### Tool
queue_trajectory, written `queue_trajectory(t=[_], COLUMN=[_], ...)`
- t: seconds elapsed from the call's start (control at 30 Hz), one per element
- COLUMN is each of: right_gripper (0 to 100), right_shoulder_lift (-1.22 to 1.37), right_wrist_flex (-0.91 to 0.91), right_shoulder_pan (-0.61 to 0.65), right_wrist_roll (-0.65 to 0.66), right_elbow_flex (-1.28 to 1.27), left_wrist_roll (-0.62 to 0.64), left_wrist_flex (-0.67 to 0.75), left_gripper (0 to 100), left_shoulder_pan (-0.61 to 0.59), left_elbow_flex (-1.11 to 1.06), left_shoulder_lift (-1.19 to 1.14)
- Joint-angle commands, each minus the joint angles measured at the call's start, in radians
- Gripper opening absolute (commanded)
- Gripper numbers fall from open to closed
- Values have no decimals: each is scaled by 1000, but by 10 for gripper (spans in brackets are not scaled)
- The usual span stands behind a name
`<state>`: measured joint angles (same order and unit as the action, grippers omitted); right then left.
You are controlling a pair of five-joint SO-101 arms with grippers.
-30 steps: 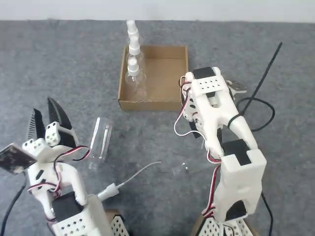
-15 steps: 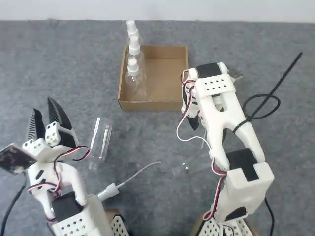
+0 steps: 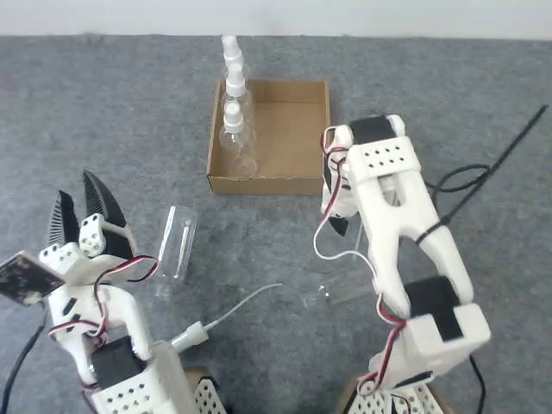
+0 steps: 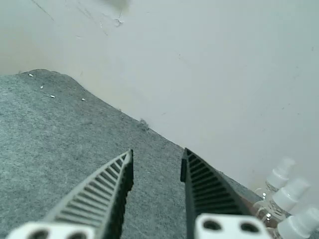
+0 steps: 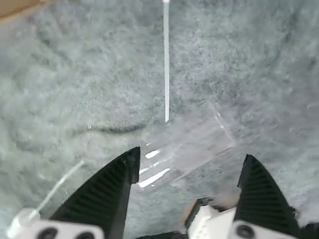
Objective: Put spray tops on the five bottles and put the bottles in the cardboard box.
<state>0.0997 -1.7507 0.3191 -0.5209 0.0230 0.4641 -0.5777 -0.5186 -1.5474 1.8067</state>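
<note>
Right gripper (image 5: pixel 191 154) is spread very wide and holds nothing. It points down at the gray carpet (image 3: pixel 112 103). A clear bottle (image 5: pixel 194 142) lies on its side right under the gap, slanted across it. I cannot tell if the fingers touch that bottle. From the high view, my big white right arm (image 3: pixel 405 233) covers this gripper, just in front of the box's near corner on that side.

My left gripper (image 4: pixel 157 152) is open too, but with a smaller gap, and nothing sits between its fingers. It is lifted off the carpet and points up toward the pale wall (image 4: pixel 199 64).

Next in size comes the cardboard box (image 3: pixel 267 183), at the far middle of the carpet. 3 capped bottles (image 3: pixel 239 142) stand upright in a row along its wall on the left arm's side. Each has a white spray top on.

Then I see the other clear bottle (image 3: pixel 177 244). It lies flat on the carpet between the left gripper and the box, apart from both.

Smaller again are 2 loose spray tops (image 3: pixel 194 334), one by the right gripper and the other lying near the left arm's base. That one's thin white tube (image 3: pixel 250 300) runs across the carpet, and the tube's end stops near the bottle under the right gripper.
</note>
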Motion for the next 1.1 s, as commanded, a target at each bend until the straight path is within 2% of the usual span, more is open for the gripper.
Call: queue_trajectory(t=[0.0, 0.2, 0.37, 0.57, 0.8, 0.97, 1.07], right_gripper=[273, 273, 274, 274, 274, 275, 277], right_shoulder_lift=[-134, -228, -291, -300, -308, -309, -321], right_wrist_flex=[-41, -39, -36, -39, -44, -42, -36], right_shoulder_pan=[12, 25, 28, 25, 27, 64, 94], right_wrist_roll=[100, 293, 713, 1008, 1208, 1361, 1392], right_elbow_flex=[-9, -75, -129, -132, -137, -269, -342], left_wrist_roll=[3, 3, 3, 3, 3, 3, 3], left_wrist_flex=[23, 21, 21, 21, 21, 21, 21], left_gripper=[148, 148, 148, 148, 148, 148, 148], left_shoulder_pan=[-6, -6, -6, -6, -6, -6, -6], left_elbow_flex=[41, 41, 41, 41, 41, 41, 41], left_shoulder_lift=[14, 14, 14, 14, 14, 14, 14])
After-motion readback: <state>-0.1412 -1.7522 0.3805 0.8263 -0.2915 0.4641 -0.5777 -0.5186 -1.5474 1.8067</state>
